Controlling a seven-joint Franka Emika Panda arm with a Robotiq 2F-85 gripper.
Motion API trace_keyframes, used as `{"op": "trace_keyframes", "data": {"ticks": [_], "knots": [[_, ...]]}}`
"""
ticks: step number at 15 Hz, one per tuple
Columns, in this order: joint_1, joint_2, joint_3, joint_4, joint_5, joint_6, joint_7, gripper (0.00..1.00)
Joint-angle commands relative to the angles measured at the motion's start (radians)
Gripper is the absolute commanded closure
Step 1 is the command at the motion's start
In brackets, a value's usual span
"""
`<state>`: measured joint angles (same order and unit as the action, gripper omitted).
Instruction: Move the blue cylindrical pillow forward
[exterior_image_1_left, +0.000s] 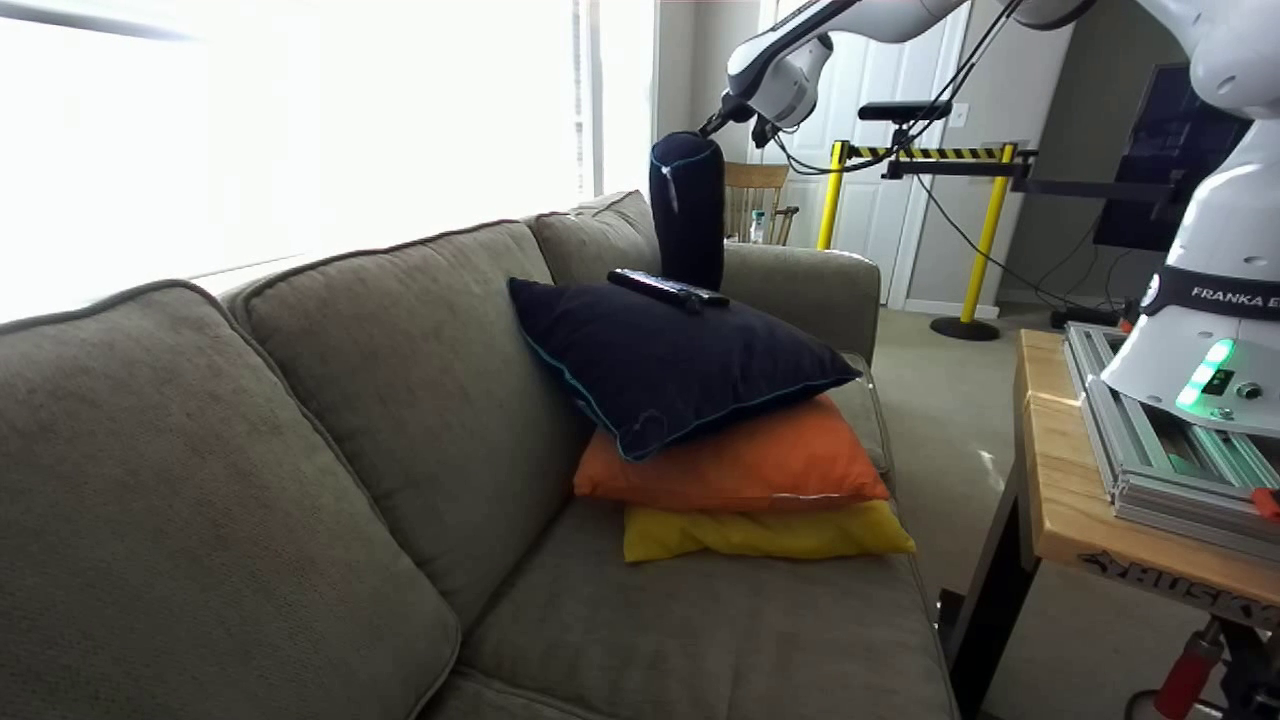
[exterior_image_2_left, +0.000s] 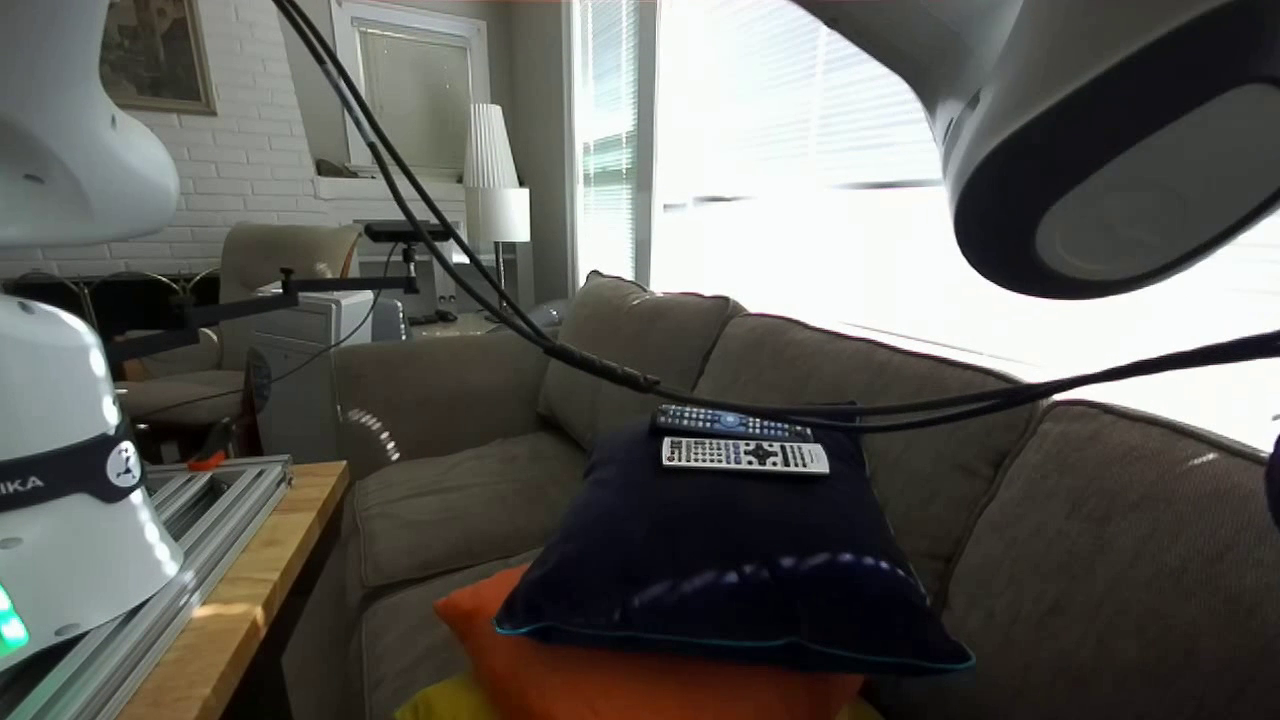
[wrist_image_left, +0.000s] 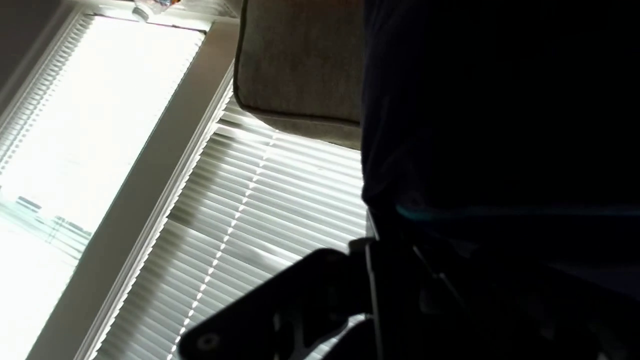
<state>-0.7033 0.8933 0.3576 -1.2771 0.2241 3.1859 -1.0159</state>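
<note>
The blue cylindrical pillow (exterior_image_1_left: 688, 225) is upright, a navy roll with thin light-blue piping round its top end and a short pale strip just below. In the wrist view its cloth goes almost black, the piping a dim teal line. The gripper (exterior_image_1_left: 708, 129) pinches the rim of that end. The lower end is hidden behind the navy square cushion (exterior_image_1_left: 680, 350), which lies over an orange cushion (exterior_image_1_left: 740, 465) and a yellow cushion (exterior_image_1_left: 770, 532) on the sofa (exterior_image_1_left: 700, 640).
</note>
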Motion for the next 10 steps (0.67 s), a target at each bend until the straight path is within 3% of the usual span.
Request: {"op": "trace_keyframes", "data": {"ticks": [1,5,10], "knots": [[-0.013,0.04,0.017,0.11,-0.026,-0.006,-0.038,0.99],[-0.004,0.056,0.006,0.149,-0.03,-0.002,-0.071,0.99],[0.02,0.095,-0.008,0.117,-0.022,0.011,-0.088,0.99]]}}
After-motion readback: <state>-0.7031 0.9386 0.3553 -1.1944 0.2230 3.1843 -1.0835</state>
